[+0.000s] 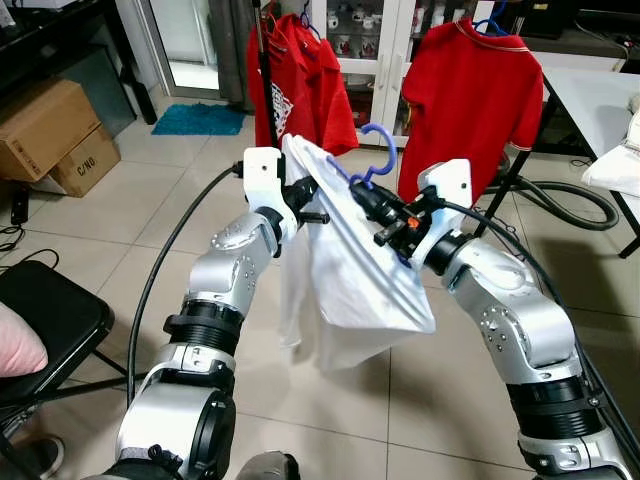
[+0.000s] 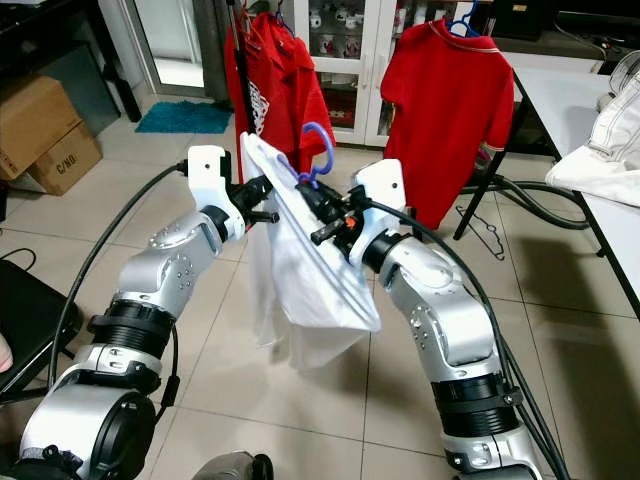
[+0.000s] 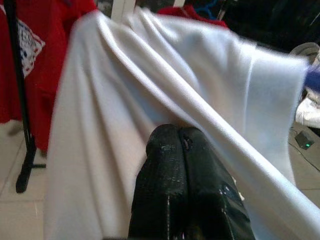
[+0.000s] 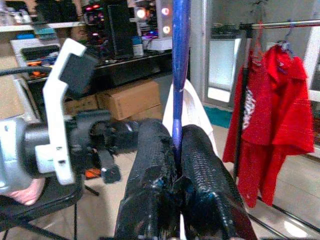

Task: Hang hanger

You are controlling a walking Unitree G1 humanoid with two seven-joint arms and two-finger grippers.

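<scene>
Tiled floor (image 1: 90,215), right claw (image 4: 176,150) clamping blue hanger (image 1: 372,150), left claw (image 3: 179,140) pinching white shirt (image 1: 340,280)

Pale beige tiles (image 1: 420,400) are covering the floor, their grout lines running off toward a glass-fronted white cabinet (image 1: 375,40) that is standing against the far wall. Three red shirts (image 1: 470,100) are hanging before it, two beside a dark upright pole (image 1: 266,80). A teal mat (image 1: 198,118) is lying by a bright doorway at the back, where daylight is coming in. Cardboard boxes (image 1: 45,135) are sitting under a dark table on the left, and a black folding chair (image 1: 45,320) is standing nearer. On the right a white table (image 2: 600,110) is carrying what is probably folded pale cloth (image 2: 605,150), and a thick grey hose (image 1: 570,205) is curling beneath.
</scene>
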